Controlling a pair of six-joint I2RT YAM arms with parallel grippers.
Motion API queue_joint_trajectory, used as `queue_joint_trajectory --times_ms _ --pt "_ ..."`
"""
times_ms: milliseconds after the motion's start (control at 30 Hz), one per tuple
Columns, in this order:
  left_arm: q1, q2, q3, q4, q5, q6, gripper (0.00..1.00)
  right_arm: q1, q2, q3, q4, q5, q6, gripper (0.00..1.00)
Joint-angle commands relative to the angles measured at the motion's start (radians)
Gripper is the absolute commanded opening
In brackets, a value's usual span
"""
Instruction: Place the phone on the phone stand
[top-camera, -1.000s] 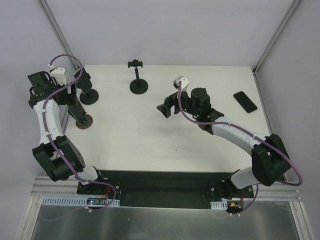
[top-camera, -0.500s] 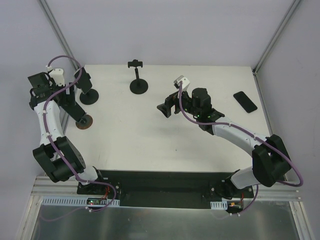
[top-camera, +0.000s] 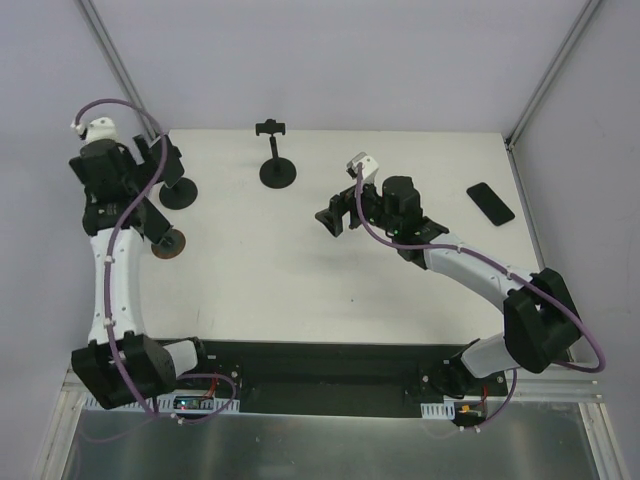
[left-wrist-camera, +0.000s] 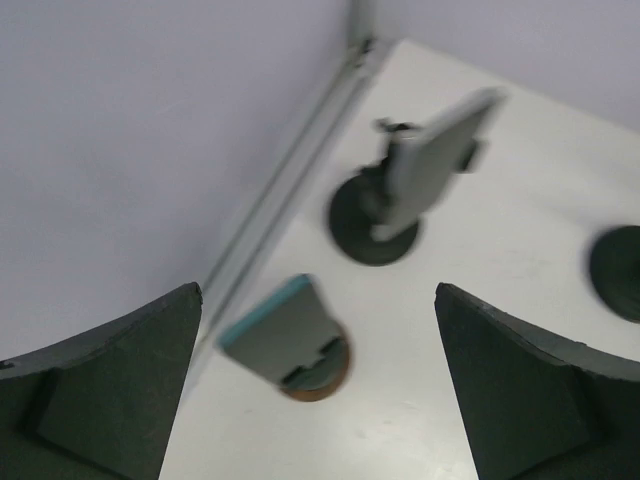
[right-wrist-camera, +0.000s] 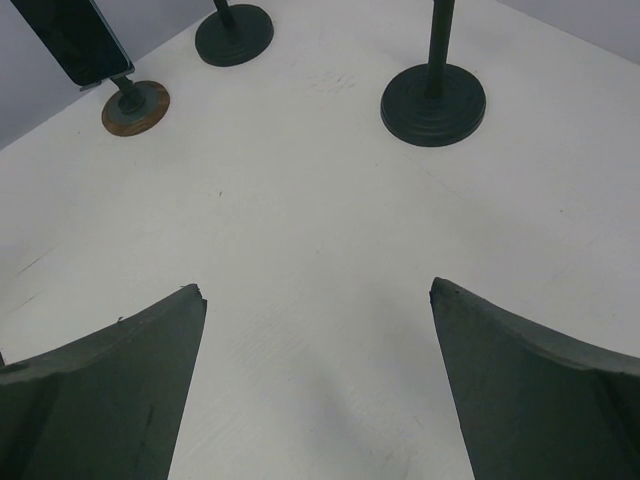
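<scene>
A black phone (top-camera: 490, 203) lies flat on the table at the right, apart from both arms. An empty black phone stand (top-camera: 277, 172) with a clamp on top stands at the back middle; its base (right-wrist-camera: 433, 103) shows in the right wrist view. My right gripper (top-camera: 330, 218) hovers open over bare table mid-right, nothing between its fingers (right-wrist-camera: 100, 390). My left gripper (left-wrist-camera: 318, 290) is open and raised at the far left, above a phone (left-wrist-camera: 280, 330) that leans on a brown-based stand (top-camera: 168, 243). Nothing is held.
Behind the brown-based stand, a second phone (left-wrist-camera: 430, 165) sits on a black-based stand (top-camera: 178, 192). The enclosure's wall and corner post (left-wrist-camera: 290, 180) run close along the left table edge. Bare table (top-camera: 300, 270) lies between the arms.
The left arm has lifted and turned, and its jaws have opened wider, leaving the phone on the brown-based stand. The right arm has not moved.
</scene>
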Motion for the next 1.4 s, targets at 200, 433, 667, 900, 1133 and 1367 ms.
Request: queue_joint_trajectory --times_ms 200,433,667,900,1133,1367 --pt "-0.488 -0.148 -0.083 0.28 -0.14 -0.096 0.99 -0.063 0.058 0.062 -0.034 0.053 0.005 0.97" --pt "-0.578 -0.116 -0.206 0.398 -0.045 -0.184 0.99 -0.189 0.114 0.048 -0.007 0.026 0.149 0.96" --pt "-0.568 -0.138 -0.283 0.464 0.12 -0.317 0.99 -0.289 0.25 0.108 -0.008 0.033 0.312 0.97" --pt "-0.536 -0.255 -0.326 0.456 0.26 -0.352 0.99 -0.26 0.425 0.263 0.058 0.078 0.592 0.98" --pt "-0.533 -0.251 -0.335 0.498 0.449 -0.37 0.99 -0.189 0.727 0.561 0.374 0.058 0.925 0.94" --pt "-0.527 -0.206 -0.317 0.498 0.52 -0.421 0.98 -0.133 0.98 0.942 0.501 0.13 1.094 0.95"
